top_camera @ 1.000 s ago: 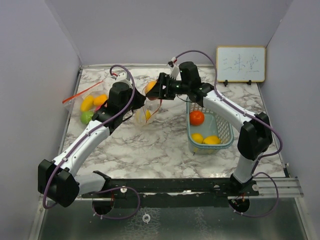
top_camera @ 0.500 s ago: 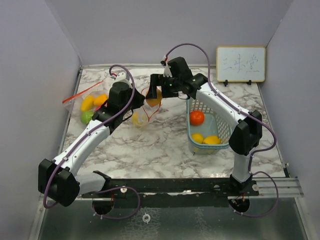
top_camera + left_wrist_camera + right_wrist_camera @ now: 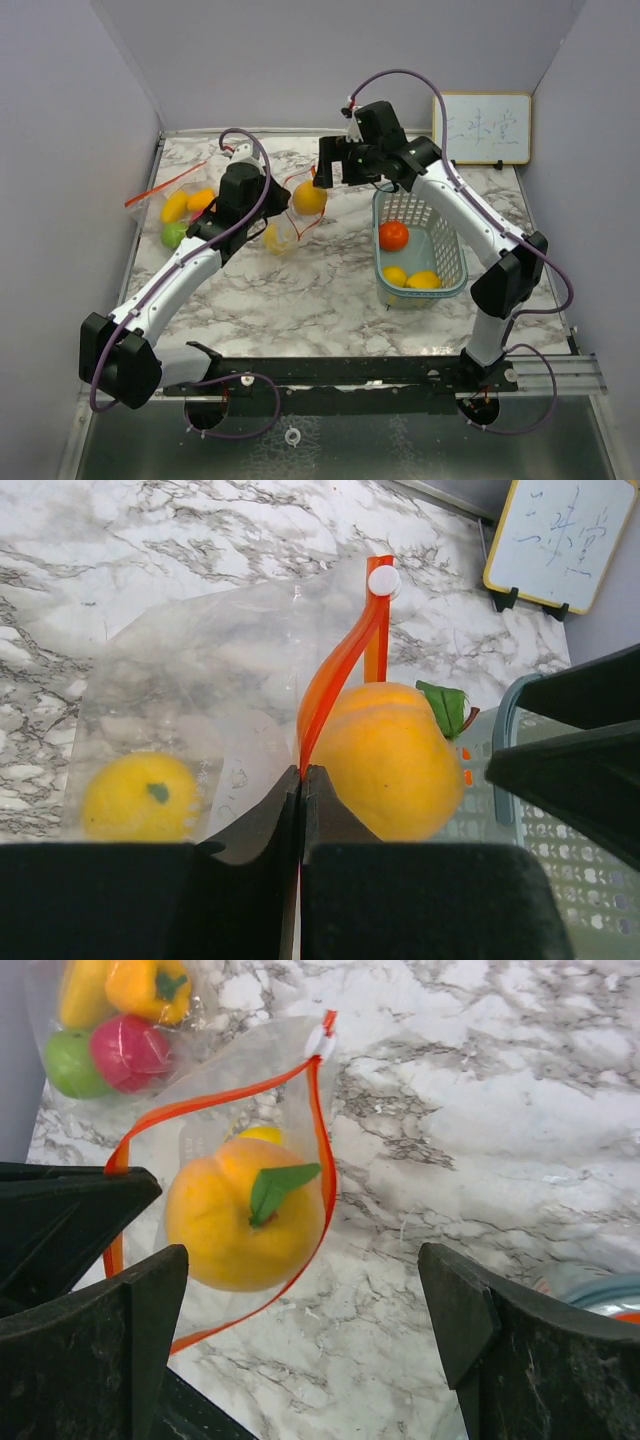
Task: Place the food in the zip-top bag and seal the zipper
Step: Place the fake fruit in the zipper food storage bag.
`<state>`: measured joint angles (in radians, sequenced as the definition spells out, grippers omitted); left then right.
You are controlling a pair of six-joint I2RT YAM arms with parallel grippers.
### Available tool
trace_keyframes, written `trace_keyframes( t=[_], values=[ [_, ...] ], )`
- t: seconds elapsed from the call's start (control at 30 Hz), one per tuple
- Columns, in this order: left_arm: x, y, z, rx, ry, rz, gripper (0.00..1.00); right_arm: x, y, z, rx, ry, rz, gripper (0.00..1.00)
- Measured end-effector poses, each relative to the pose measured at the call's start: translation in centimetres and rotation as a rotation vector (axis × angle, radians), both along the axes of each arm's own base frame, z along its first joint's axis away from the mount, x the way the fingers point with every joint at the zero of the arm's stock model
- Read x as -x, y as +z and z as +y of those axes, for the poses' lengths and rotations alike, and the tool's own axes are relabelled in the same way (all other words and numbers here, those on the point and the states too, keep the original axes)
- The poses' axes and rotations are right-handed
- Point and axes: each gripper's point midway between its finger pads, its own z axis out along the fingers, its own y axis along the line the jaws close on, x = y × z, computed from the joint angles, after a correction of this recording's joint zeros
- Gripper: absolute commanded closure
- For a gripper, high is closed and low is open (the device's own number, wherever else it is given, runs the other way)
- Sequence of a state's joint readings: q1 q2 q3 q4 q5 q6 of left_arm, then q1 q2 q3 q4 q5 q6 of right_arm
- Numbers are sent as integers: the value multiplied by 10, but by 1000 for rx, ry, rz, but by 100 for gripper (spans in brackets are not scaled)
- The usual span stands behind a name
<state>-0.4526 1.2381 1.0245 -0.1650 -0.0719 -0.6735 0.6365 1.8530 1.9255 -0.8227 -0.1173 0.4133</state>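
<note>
A clear zip-top bag (image 3: 288,222) with an orange zipper (image 3: 340,670) stands open at mid-table. My left gripper (image 3: 277,206) is shut on the zipper edge (image 3: 301,770) and holds the mouth up. A yellow-orange toy fruit with a green leaf (image 3: 240,1215) sits in the mouth of the bag (image 3: 309,197). A small yellow fruit (image 3: 140,795) lies deeper in the bag. My right gripper (image 3: 328,165) is open and empty just above and behind the bag (image 3: 305,1260), clear of the fruit.
A pale green mesh basket (image 3: 455,285) to the right holds an orange fruit (image 3: 393,235) and two yellow ones (image 3: 412,279). A second bag with several fruits (image 3: 182,212) lies at far left. A small whiteboard (image 3: 481,128) stands at back right.
My right gripper carried the yellow-orange fruit to the bag mouth, opened and moved away to the right. The fruit now rests in the bag. The left arm has held still.
</note>
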Motion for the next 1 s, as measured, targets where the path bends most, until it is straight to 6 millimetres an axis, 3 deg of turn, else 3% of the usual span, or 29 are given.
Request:
trace_keyframes(
  t=[0.13,0.27,0.5,0.73,0.87,1.0],
  values=[
    [-2,4,1,24,13,1,100,1,19,-16,-28,-24,-31,3],
    [-4,10,0,57,16,-3,100,6,26,-12,-106,1,-27,27],
    [-4,13,-4,104,16,5,100,26,1,21,-196,89,82,43],
    [-4,26,-7,138,7,-3,100,32,-20,38,-162,106,109,45],
    [-5,43,-6,152,6,-38,100,21,-36,17,-45,11,93,44],
    [-3,47,-3,144,6,-52,100,8,-47,-17,126,-102,51,43]
  ],
)
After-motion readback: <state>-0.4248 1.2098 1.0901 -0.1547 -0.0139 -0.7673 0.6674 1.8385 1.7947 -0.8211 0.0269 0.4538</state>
